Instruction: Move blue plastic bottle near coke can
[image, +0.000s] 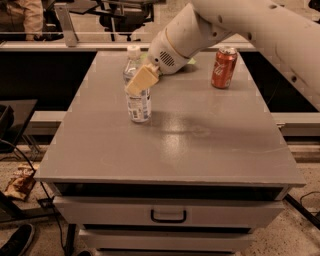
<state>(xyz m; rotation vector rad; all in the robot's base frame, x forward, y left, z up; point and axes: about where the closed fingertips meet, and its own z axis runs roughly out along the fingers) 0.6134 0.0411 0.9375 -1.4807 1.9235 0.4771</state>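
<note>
The blue plastic bottle (138, 102) stands upright at the left middle of the grey table (200, 145), its white cap (133, 50) showing above my hand. My gripper (137, 82) is closing around the bottle's upper part. One tan finger (142, 79) lies across its front and the other is hidden behind it. I cannot tell whether the bottle's base touches the table. The coke can (223, 67) stands upright at the back right of the table, well to the right of the bottle. My white arm reaches in from the upper right, passing to the left of the can.
A bit of something green (192, 61) shows behind my wrist on the table's far side. The table has a drawer with a handle (168, 216) at the front. A crumpled bag (20, 182) and cables lie on the floor at the left.
</note>
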